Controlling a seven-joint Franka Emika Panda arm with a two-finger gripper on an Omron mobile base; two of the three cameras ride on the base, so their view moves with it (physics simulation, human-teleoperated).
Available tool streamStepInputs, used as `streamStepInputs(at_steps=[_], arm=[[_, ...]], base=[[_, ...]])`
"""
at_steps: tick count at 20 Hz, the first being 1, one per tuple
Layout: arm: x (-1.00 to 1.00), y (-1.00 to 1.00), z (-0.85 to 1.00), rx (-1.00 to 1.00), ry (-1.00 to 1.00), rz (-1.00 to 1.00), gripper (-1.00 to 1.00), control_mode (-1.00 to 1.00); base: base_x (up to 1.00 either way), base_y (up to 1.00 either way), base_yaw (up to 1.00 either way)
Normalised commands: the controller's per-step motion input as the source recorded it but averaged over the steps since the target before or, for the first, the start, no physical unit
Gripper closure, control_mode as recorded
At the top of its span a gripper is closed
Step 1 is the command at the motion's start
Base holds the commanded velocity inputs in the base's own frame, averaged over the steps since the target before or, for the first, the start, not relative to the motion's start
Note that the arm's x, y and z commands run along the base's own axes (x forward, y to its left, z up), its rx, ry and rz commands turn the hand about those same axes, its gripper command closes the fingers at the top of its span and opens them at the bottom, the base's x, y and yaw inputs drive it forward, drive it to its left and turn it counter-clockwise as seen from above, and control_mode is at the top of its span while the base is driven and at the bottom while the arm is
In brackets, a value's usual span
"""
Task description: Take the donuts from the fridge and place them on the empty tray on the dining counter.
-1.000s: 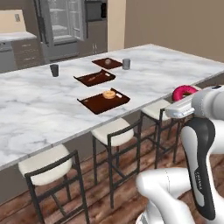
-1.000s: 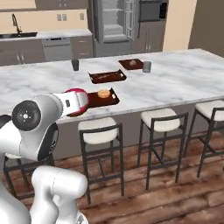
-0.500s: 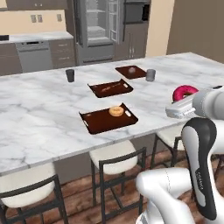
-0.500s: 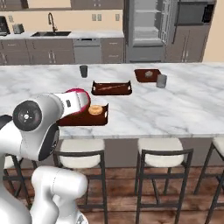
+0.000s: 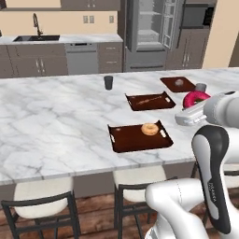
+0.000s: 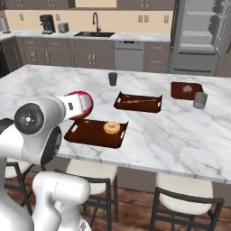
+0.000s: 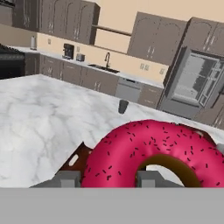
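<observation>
A: Tool (image 7: 107,178) is closing on the pink-iced ring donut with dark sprinkles (image 7: 153,153), gripping it at the near rim. From the left base view the donut (image 5: 195,99) is hanging above the long white-and-grey marble tabletop (image 5: 56,121), off to the right of the trays.

B: Where is the other donut sitting?

A: The orange-tan glazed ring donut (image 5: 149,129) is lying inside the nearest dark reddish-brown rectangular tray with a low rim (image 5: 128,140), toward its right end; the left half of that tray is lying bare. In the right base view the held donut (image 6: 80,103) is hovering beside that tray's left corner (image 6: 85,135).

B: Anything crowding the spot?

A: A second dark tray with a thin brown item across it (image 5: 150,101) is sitting just behind the first. A flat dark brown square mat carrying a small pale round item (image 5: 177,84) is lying farther back on the right, with a short grey cup (image 5: 200,87) just beside it. A dark grey tumbler (image 5: 108,82) is standing apart to the left. Pale-seated, dark-framed stools (image 5: 39,198) are lining the near edge.

B: And the fridge?

A: The tall grey fridge (image 5: 151,32) is standing at the back wall, showing pale shelves.
</observation>
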Motion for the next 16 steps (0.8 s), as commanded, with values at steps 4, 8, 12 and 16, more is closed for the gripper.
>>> streamStepInputs(at_steps=[4, 8, 12, 16], arm=[[0.00, 0.00, 0.00, 0.00, 0.00, 0.00, 1.00, 1.00], [0.13, 0.00, -0.04, 0.00, 0.00, 0.00, 1.00, -1.00], [0.76, 0.11, -0.34, 0.00, 0.24, 0.03, 1.00, -1.00], [0.87, 0.29, -0.43, 0.00, 0.39, 0.05, 1.00, -1.00]], base=[[0.49, 0.00, 0.08], [0.28, 0.00, 0.00], [0.00, 0.00, 0.00], [0.00, 0.00, 0.00]])
